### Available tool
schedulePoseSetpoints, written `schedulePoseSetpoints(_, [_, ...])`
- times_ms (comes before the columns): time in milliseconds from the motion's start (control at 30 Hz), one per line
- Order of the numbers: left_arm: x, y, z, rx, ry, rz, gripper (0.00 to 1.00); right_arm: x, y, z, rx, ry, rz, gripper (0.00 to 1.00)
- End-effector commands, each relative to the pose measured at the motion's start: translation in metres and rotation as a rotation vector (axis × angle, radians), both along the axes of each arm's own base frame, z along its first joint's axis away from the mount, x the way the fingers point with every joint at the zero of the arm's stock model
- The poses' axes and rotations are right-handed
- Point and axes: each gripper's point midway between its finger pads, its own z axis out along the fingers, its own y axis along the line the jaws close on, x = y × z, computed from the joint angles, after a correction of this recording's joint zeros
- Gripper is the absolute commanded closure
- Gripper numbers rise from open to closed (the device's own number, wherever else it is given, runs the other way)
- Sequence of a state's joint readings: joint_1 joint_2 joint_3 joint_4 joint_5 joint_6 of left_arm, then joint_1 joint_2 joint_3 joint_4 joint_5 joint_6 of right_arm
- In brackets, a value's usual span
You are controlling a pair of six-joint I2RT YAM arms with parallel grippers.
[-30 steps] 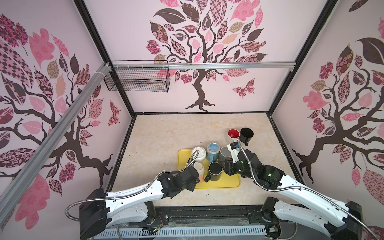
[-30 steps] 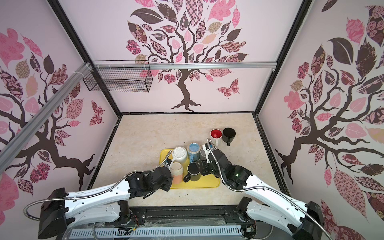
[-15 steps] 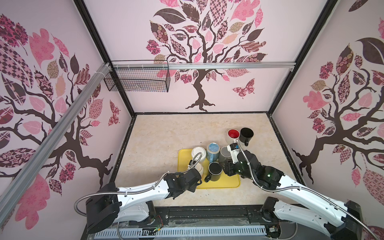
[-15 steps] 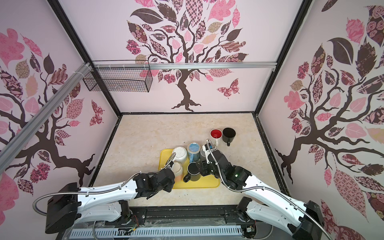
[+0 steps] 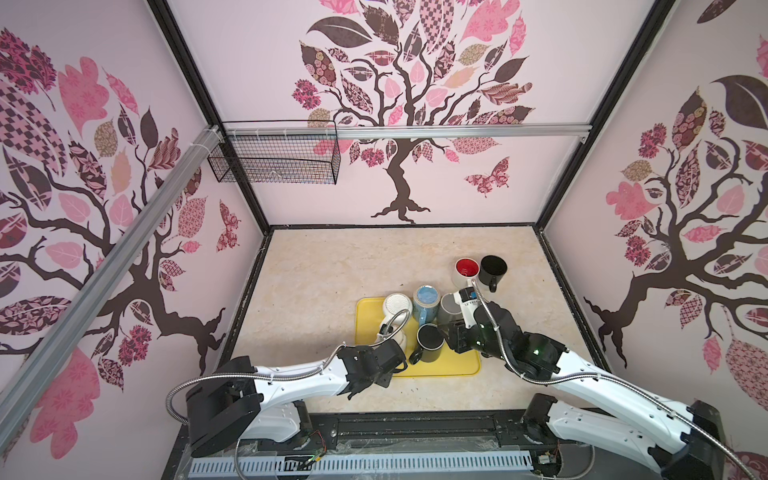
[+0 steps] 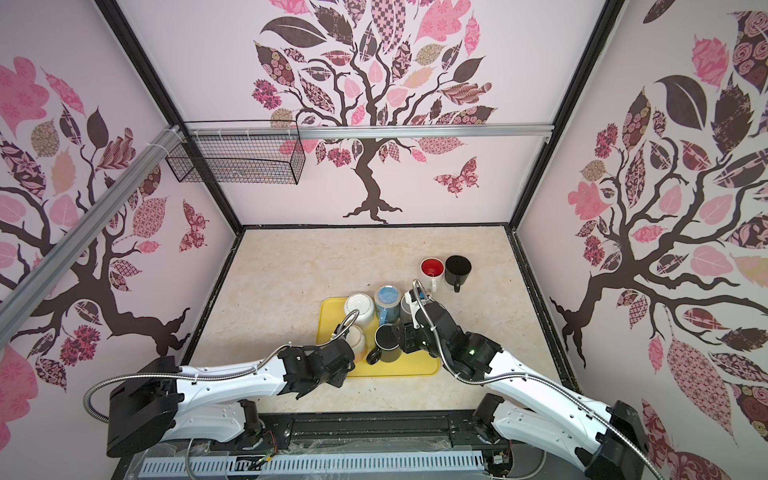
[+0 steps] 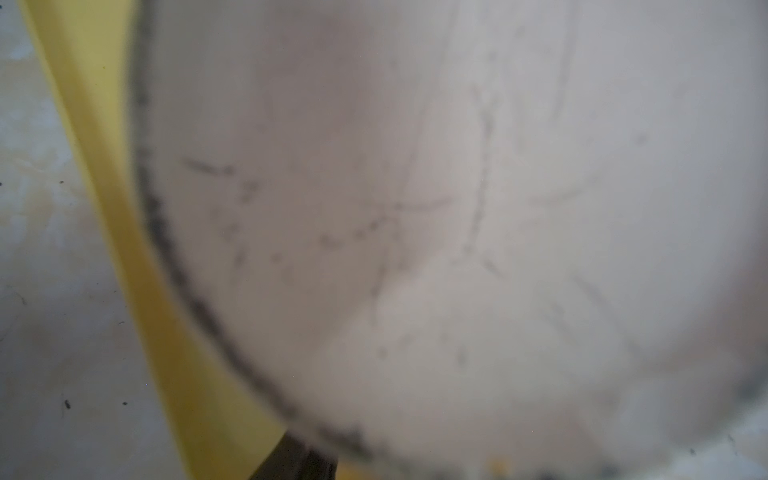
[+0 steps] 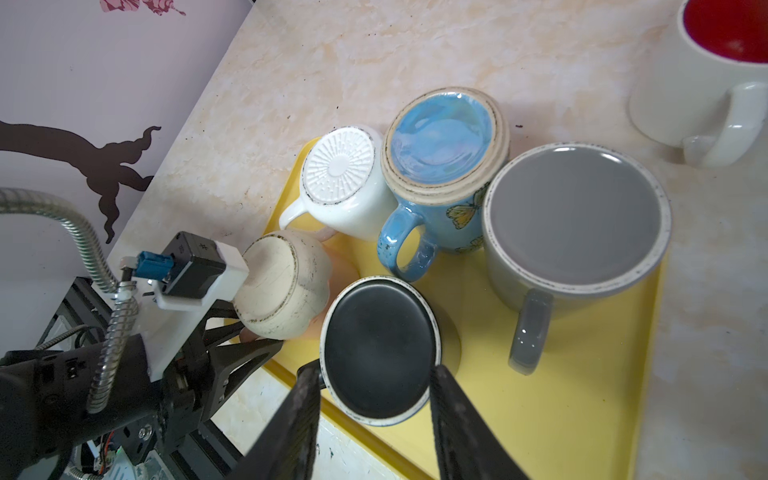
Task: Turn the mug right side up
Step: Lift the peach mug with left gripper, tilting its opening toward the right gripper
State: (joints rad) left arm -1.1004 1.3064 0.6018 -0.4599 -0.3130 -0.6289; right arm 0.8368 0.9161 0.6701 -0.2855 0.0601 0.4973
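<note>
Five mugs stand crowded on the yellow tray [image 8: 582,395], all bottom up. At its far edge are a white ribbed mug [image 8: 340,178], a blue butterfly mug [image 8: 440,137] and a big grey mug [image 8: 573,216], touching each other in a row. The black mug [image 8: 380,349] is at the tray's near edge. The cream mug [image 8: 278,286] is at the tray's near left corner, tilted, with its scuffed bottom toward the left wrist camera (that view is only a blur of it). Beyond the tray's far right corner a red-lined white mug [image 5: 466,268] and a black upright mug [image 5: 493,268] stand on the table.

The left arm lies low and stretched to the tray's near left corner. The left gripper [image 8: 249,332] is under the cream mug; I cannot tell whether it clamps it.

The right arm bends over the tray's right edge. The right gripper [image 8: 376,374] has its jaws apart on both sides of the black mug; whether they press it I cannot tell.
</note>
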Motion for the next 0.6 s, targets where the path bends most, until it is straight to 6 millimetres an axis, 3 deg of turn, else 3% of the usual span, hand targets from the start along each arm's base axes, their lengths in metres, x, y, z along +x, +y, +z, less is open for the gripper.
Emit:
schedulePoseSetpoints(0, [0.007,-0.009,0.013,-0.016,-0.032,-0.002,0.60,0.002,0.000,0.007,0.008,-0.029,-0.004,0.53])
schedulePoseSetpoints(567, [0.014,-0.026,0.021,-0.059,-0.049,-0.025,0.66,0.002,-0.001,0.004,0.007,-0.031,-0.004,0.53])
